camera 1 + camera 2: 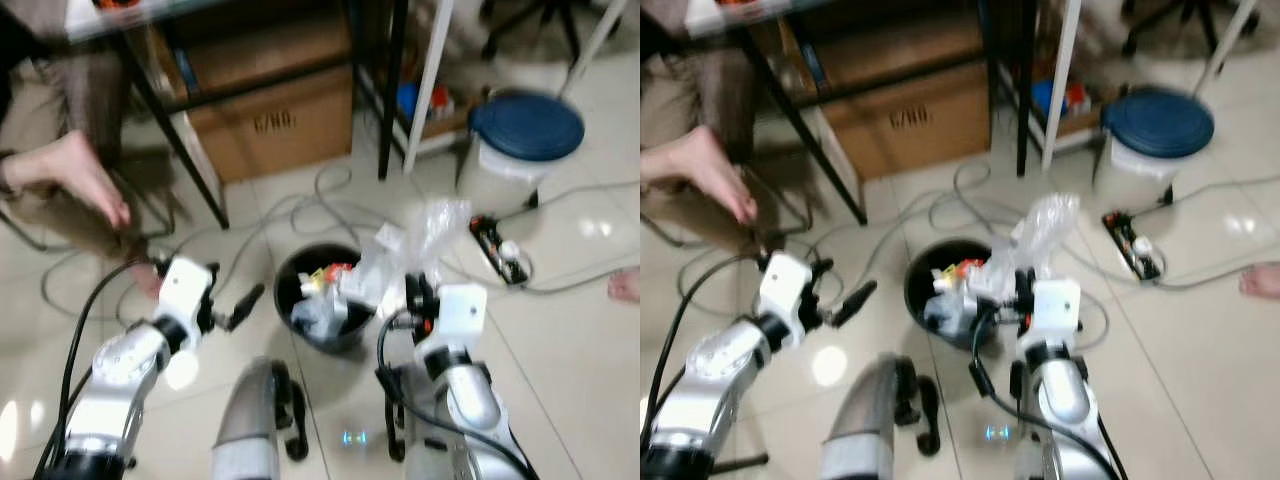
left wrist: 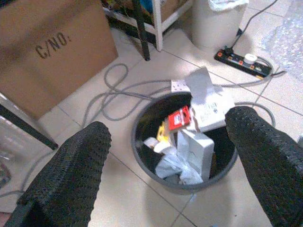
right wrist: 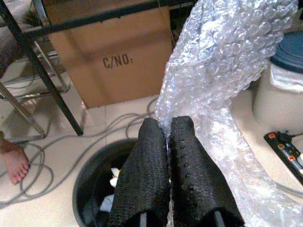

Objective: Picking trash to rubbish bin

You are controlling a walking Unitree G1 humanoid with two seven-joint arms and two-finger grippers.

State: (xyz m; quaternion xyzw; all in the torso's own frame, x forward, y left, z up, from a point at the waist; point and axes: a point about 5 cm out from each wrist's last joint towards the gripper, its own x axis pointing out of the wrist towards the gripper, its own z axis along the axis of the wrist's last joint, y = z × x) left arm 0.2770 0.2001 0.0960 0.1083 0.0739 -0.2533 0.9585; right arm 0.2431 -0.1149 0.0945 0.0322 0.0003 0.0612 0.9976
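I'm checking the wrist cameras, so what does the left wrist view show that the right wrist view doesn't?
Left wrist view: the open left gripper, and inside the bin a red packet and white boxes.

Right wrist view: the right gripper shut on bubble wrap beside the bin, the blue lid of a tub, and a person's bare foot.

Both: the bin, the cardboard box, grey cables and the power strip.
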